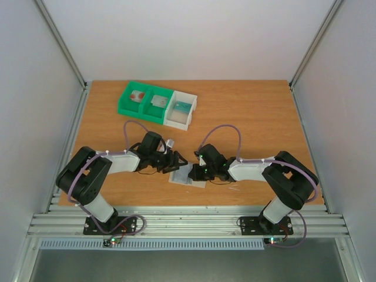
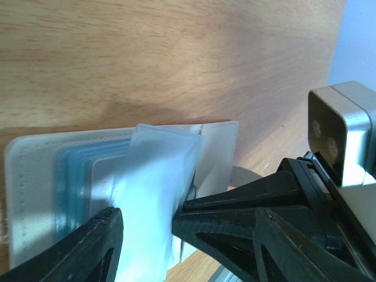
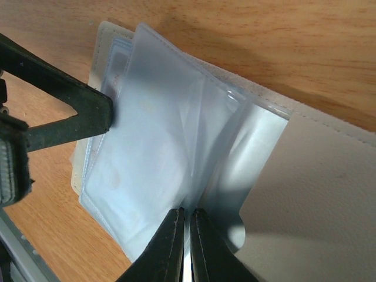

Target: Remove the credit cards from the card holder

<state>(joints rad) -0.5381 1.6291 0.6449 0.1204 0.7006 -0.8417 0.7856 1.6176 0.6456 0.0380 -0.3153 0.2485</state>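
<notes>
The card holder [image 1: 187,176] lies open on the table between both arms, its pale cover [image 2: 35,176] flat and its translucent sleeves [image 3: 158,135] lifted. My right gripper [image 3: 189,214] is shut on the lower edge of one raised sleeve, also seen from above [image 1: 198,171]. My left gripper [image 2: 145,220] stands open with a raised sleeve [image 2: 155,176] just ahead of its fingers. One of its fingers [image 3: 76,117] touches the sleeve's side. No credit card shows clearly inside the sleeves. A small white card with red marks [image 1: 137,96] lies in the tray's left compartment.
A green-and-white compartment tray [image 1: 154,114] stands at the back left, with small items in its middle and right compartments. Metal rails run along the table's near edge [image 1: 188,222]. Grey walls close in the sides and back.
</notes>
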